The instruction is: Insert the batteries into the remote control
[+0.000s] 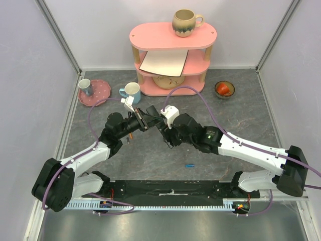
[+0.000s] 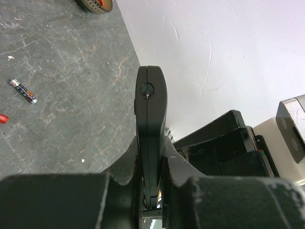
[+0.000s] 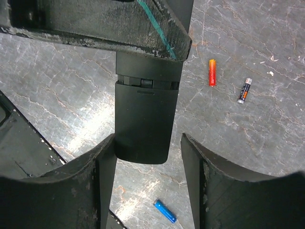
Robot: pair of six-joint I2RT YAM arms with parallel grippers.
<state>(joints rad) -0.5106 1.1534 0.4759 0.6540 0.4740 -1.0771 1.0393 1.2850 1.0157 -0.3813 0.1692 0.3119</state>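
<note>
My left gripper (image 1: 145,121) is shut on the remote control (image 1: 153,119), a slim black bar held above the table. In the left wrist view the remote (image 2: 151,109) stands edge-on between my fingers (image 2: 151,160). My right gripper (image 1: 163,123) is open, and the remote's free end (image 3: 143,124) lies between its fingers (image 3: 147,143), against the left one. Batteries lie on the table: a blue one (image 3: 165,211) (image 1: 189,164), an orange-red one (image 3: 212,72) and a dark one (image 3: 244,90). The dark one also shows in the left wrist view (image 2: 22,90).
A pink shelf (image 1: 173,37) with a mug (image 1: 185,22) on top stands at the back. A light blue mug (image 1: 131,92) and a pink plate (image 1: 100,95) with a cup are at the back left. A bowl (image 1: 224,89) is at the back right.
</note>
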